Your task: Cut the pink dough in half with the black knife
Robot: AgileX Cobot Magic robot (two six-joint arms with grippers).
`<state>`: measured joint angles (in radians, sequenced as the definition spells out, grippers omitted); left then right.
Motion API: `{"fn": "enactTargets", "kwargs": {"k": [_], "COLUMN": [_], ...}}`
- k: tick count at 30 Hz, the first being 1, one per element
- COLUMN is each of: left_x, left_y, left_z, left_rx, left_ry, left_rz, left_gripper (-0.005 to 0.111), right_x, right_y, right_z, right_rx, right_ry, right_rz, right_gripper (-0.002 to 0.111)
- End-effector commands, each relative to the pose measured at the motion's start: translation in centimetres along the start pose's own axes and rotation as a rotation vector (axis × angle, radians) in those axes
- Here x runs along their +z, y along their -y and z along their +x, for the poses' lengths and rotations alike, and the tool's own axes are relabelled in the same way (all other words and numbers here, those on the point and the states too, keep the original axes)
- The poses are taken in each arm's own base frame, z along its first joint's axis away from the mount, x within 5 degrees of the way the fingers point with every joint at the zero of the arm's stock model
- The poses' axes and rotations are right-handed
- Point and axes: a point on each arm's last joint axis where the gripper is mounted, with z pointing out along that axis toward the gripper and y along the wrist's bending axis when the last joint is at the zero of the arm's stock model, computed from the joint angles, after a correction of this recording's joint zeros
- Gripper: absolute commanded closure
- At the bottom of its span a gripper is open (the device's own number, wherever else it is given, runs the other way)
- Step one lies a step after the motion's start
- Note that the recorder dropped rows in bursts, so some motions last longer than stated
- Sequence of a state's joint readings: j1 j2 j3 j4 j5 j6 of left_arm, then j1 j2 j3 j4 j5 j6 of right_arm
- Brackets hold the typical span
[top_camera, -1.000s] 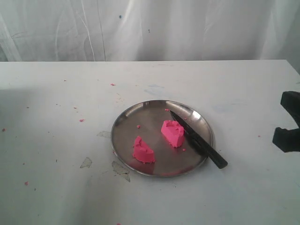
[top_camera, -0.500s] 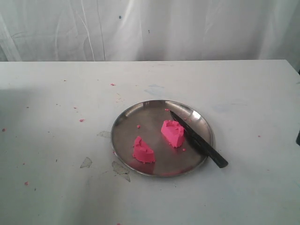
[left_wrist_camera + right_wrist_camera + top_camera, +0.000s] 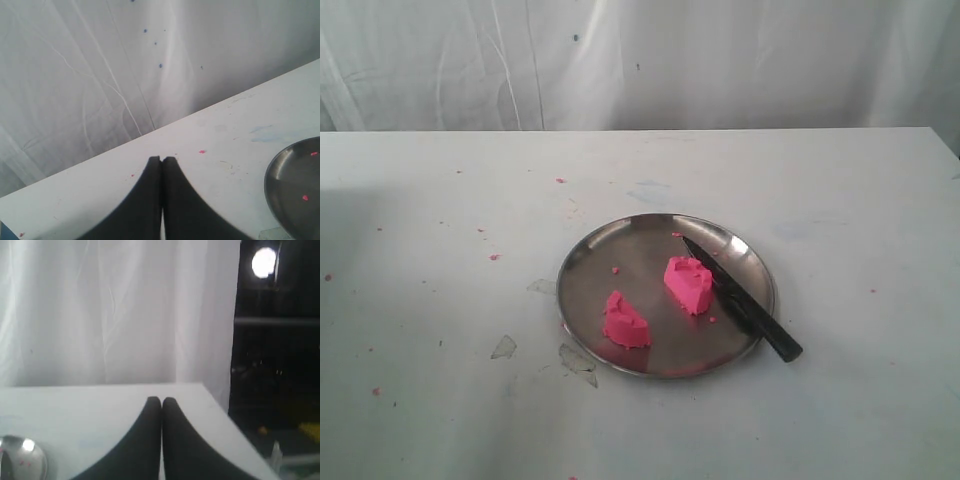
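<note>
The pink dough lies in two chunky halves on a round steel plate [image 3: 590,262]: one half [image 3: 625,320] toward the plate's front left, the other [image 3: 689,283] near its middle. The black knife [image 3: 740,298] rests across the plate's right side, blade tip pointing to the back, handle over the front right rim. Neither arm shows in the exterior view. My left gripper [image 3: 162,159] is shut with nothing in it, above the bare table left of the plate [image 3: 295,190]. My right gripper [image 3: 161,400] is shut and empty off to the front right, well short of the table's far right corner.
Tiny pink crumbs [image 3: 494,257] dot the white table [image 3: 440,400], and scuffed patches [image 3: 578,362] lie by the plate's front left rim. A white curtain [image 3: 640,60] hangs behind. In the right wrist view the table ends at a dark gap [image 3: 280,390].
The right gripper, seen at the exterior view's right edge a second ago, has withdrawn out of that view. The knife's handle has shifted very slightly. The dough halves have not moved.
</note>
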<state>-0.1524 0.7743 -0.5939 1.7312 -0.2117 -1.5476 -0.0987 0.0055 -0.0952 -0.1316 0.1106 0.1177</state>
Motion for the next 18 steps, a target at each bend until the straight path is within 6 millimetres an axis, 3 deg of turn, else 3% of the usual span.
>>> {"fn": "enactTargets", "kwargs": {"k": [1, 18], "left_x": [-0.16, -0.82], "left_y": [0.04, 0.25], "left_z": [0.03, -0.47], "left_rx": [0.012, 0.018], "left_ry": [0.004, 0.036], "left_rz": [0.003, -0.001], "left_gripper": [0.107, 0.107], "right_x": [-0.15, -0.16], "right_y": [0.23, 0.2], "right_z": [5.22, 5.24], "right_rx": [0.088, 0.099], "right_ry": [-0.316, -0.317], "right_rz": [0.045, 0.044], "right_gripper": [0.108, 0.108]}}
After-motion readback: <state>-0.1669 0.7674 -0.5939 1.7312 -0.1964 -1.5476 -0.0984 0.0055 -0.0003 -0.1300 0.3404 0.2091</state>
